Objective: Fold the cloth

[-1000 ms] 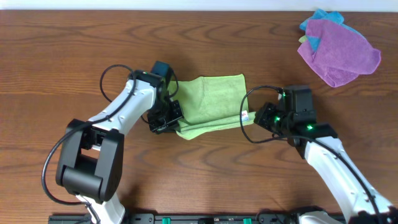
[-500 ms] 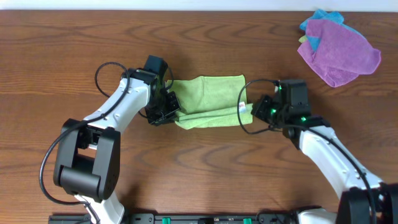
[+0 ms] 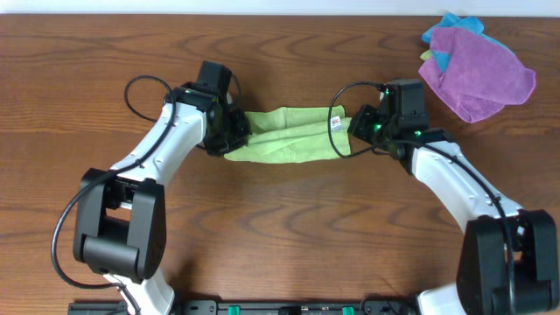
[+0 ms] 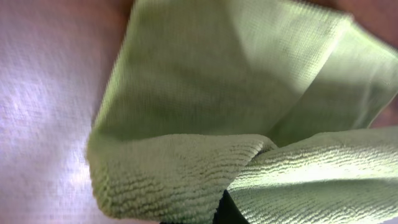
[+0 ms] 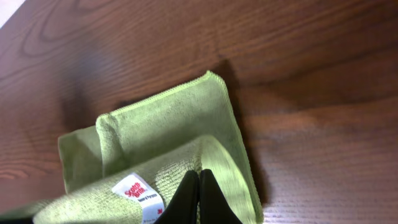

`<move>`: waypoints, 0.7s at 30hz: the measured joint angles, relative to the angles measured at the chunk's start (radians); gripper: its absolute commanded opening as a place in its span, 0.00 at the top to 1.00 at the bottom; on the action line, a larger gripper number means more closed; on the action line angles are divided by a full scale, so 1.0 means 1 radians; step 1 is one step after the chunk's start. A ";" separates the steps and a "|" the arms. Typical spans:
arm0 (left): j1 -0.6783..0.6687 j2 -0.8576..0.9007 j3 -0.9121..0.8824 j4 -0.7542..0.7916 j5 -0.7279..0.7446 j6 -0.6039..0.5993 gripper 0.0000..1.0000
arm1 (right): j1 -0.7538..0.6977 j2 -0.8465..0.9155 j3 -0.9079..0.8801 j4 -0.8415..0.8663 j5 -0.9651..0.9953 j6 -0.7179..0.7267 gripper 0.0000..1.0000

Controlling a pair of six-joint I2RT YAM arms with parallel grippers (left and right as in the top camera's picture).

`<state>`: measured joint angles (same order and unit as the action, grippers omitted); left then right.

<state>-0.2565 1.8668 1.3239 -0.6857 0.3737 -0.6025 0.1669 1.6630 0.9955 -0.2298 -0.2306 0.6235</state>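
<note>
- A robot lab or test bench, by the look of it.
- A white left arm (image 3: 162, 153) and right arm (image 3: 455, 179) trail looped black cables over a wooden tabletop (image 3: 280, 245).
- A black mounting rail (image 3: 289, 307) lines the near edge.
- Spare cloths (image 3: 477, 74) lie heaped in one corner.

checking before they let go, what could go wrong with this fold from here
1. The green cloth sags wrinkled between the left gripper and right gripper; released now, it would likely land bunched.
2. In the left wrist view the held edge curls over itself, so that corner may tuck under.
3. In the right wrist view the gripped layer sits short of the lower layer's far corner, so edges may end offset.
</note>
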 measured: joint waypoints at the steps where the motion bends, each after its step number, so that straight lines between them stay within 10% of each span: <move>1: 0.003 0.000 0.000 0.006 -0.005 0.000 0.94 | 0.000 0.005 0.003 0.000 -0.001 -0.001 0.99; 21: 0.005 0.062 0.000 0.143 -0.051 -0.026 0.94 | 0.008 0.018 0.005 0.045 0.037 -0.007 0.99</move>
<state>-0.2516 1.9285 1.3239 -0.5430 0.3222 -0.6285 0.1753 1.6806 1.0008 -0.1844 -0.1932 0.6163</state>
